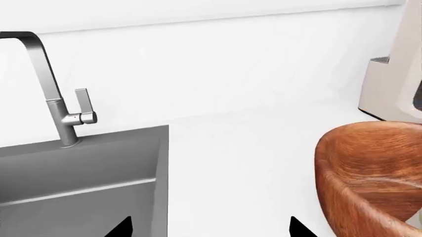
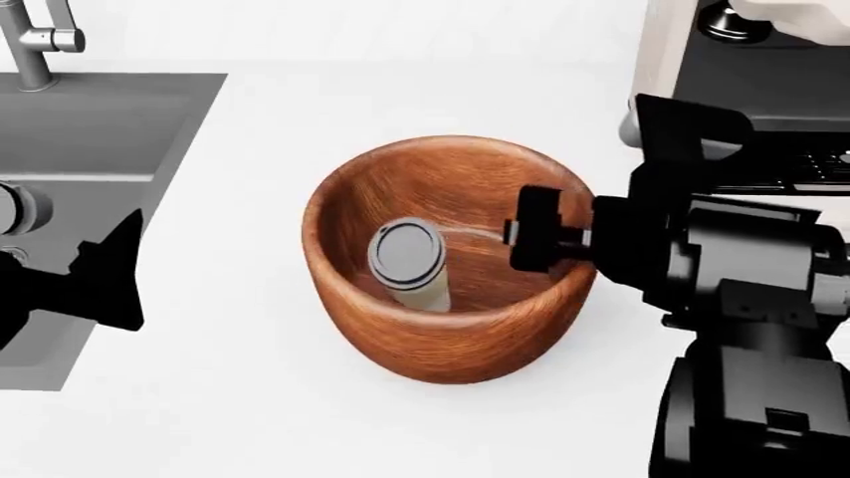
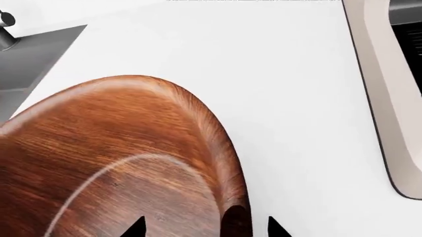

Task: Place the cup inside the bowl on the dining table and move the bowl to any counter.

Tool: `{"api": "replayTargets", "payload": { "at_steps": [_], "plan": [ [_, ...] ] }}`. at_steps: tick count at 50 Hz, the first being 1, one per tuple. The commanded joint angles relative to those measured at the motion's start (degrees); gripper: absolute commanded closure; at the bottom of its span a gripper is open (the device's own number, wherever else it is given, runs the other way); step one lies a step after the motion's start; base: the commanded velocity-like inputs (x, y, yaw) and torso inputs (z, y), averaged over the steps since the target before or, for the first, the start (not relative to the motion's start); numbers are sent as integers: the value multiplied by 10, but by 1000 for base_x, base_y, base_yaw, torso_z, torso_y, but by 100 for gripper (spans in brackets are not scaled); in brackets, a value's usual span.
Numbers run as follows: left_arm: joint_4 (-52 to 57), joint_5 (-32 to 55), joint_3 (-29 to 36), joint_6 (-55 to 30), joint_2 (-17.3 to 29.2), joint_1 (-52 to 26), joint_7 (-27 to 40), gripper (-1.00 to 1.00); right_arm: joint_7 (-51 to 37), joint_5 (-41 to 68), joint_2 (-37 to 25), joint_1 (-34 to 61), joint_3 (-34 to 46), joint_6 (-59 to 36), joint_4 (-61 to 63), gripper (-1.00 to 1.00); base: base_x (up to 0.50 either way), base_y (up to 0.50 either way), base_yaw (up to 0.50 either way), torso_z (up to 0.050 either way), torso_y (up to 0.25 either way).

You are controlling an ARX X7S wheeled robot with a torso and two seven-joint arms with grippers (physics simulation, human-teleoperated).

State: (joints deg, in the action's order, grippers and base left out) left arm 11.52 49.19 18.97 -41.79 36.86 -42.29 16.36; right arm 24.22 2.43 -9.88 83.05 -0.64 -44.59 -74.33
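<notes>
Across the whole scene we see the counter point(image 2: 439, 90), a plain white top that carries everything, with the grey recessed sink point(image 2: 94, 149) sunk into it on our left and a metal faucet point(image 1: 56, 94) rising at the sink's far edge. Toward our right rear stands a cream appliance point(image 3: 379, 98), near the bowl but apart from it. Next in size, the bowl point(image 2: 445, 189) sits upright on the counter between sink and appliance: deep, round, of reddish-brown grained wood, with a paler ring curving over its inner base. Our right gripper point(image 3: 204, 228) straddles the bowl's near-right rim, one fingertip inside the wall and one outside, jaws still open around the wood. Our left gripper point(image 1: 209, 228) hangs over the sink's edge, jaws spread wide with nothing between them, well apart from the bowl. Smallest, the cup point(image 2: 409, 261) lies inside the bowl, tilted against the inner wall, cream-white and tapered, its flat grey round lid facing up toward us.
</notes>
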Motion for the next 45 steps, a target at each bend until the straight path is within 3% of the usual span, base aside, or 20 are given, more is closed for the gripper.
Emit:
{"api": "replayTargets", "payload": {
  "at_steps": [1,3,5,11,19,24,27,34,45],
  "plan": [
    [-7,2,-7,-3,57,-4,-49,-100,1,-16,7,15,-21,5,-6,-100,0,0,0,0,0],
    [-2,-28,41,-33,-7,-36,5,-100,-3,-20,9,21,-19,9,-6,-100,0,0,0,0,0],
    [-8,-39,55,-37,-27,-43,18,-100,-8,-22,9,24,-18,14,-6,-100,0,0,0,0,0],
    [-4,-2,6,-8,-15,-12,7,-100,-23,-37,14,22,5,62,-6,-100,0,0,0,0,0],
    [-3,5,0,-12,-12,-19,9,-100,-19,-49,14,20,31,146,3,-100,0,0,0,0,0],
    [-5,9,-3,-13,-12,-23,7,-100,13,-63,-6,-162,48,-31,392,-100,0,0,0,0,0],
    [-8,10,-1,-18,-16,-30,11,-100,26,-65,-17,-204,53,-95,593,-100,0,0,0,0,0],
    [-20,15,3,-43,-31,-53,34,-100,56,-51,-36,-270,39,-180,792,-100,0,0,0,0,0],
    [-16,26,3,-60,-40,-81,43,-100,90,-18,-49,-305,-18,-314,983,-100,0,0,0,0,0]
  ]
}}
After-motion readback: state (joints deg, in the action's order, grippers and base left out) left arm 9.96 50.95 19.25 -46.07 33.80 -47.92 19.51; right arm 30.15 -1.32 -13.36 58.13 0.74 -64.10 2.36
